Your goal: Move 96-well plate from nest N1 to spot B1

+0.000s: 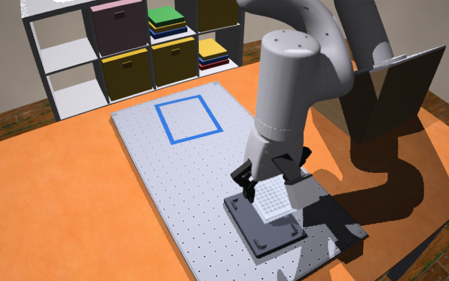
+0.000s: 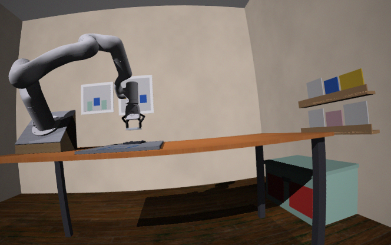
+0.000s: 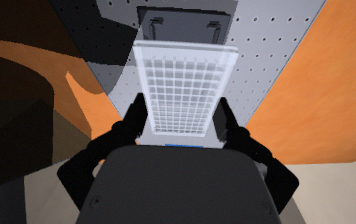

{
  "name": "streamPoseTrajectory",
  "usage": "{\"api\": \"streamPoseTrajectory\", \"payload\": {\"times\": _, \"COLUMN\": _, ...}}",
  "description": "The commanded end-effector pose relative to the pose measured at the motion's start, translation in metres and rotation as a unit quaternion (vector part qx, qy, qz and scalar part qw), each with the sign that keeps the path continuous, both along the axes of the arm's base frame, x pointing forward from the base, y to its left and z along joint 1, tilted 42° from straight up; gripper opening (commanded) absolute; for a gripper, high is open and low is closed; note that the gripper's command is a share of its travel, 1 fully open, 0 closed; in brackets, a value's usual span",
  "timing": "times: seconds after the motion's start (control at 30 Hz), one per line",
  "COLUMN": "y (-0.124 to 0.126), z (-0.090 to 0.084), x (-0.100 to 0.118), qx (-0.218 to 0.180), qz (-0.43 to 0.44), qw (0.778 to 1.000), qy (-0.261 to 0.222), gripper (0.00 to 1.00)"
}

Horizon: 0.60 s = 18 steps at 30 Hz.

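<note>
Exterior view shows the 96-well plate (image 2: 133, 128) hanging well above the perforated deck (image 2: 153, 144), clear of the plate nest N1 (image 2: 134, 142) below it. So the lift out of the nest looks done; the carry across the deck, the lowering and the release are left.

From the top view, the plate (image 1: 272, 199) sits in the air over the dark nest (image 1: 267, 233), whose corner stops stand free with nothing on the base. The blue taped outline of B1 (image 1: 163, 123) lies well apart, toward the far end of the deck near the shelf unit (image 1: 25, 27), and nothing rests inside it.

The gripper (image 3: 182, 117) stands nearly at its full spread, yet it is clamped on the plate: in the wrist view one black finger (image 3: 136, 116) presses each long side of the plate (image 3: 184, 87), about midway along it, so the plate juts out both ways past the fingers. The plate looks level and right way up, wells facing the camera. With the grip so near the middle, I judge it unlikely to tip during the carry.
</note>
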<state>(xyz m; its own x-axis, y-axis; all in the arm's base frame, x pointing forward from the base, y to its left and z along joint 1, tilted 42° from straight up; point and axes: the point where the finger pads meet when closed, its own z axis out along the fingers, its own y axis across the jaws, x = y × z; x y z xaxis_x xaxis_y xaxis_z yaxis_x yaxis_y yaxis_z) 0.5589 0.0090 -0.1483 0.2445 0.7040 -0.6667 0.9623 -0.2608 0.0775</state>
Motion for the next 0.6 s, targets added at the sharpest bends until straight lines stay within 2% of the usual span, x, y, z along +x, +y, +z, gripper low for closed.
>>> {"api": "streamPoseTrajectory", "payload": {"times": 0.0, "y": -0.002, "z": 0.003, "x": 0.0, "qx": -0.002, "qz": -0.011, "qw": 1.0, "qy": -0.011, "gripper": 0.0}}
{"api": "streamPoseTrajectory", "payload": {"times": 0.57, "y": -0.039, "z": 0.035, "x": -0.008, "qx": -0.002, "qz": -0.011, "qw": 1.0, "qy": -0.011, "gripper": 0.0}}
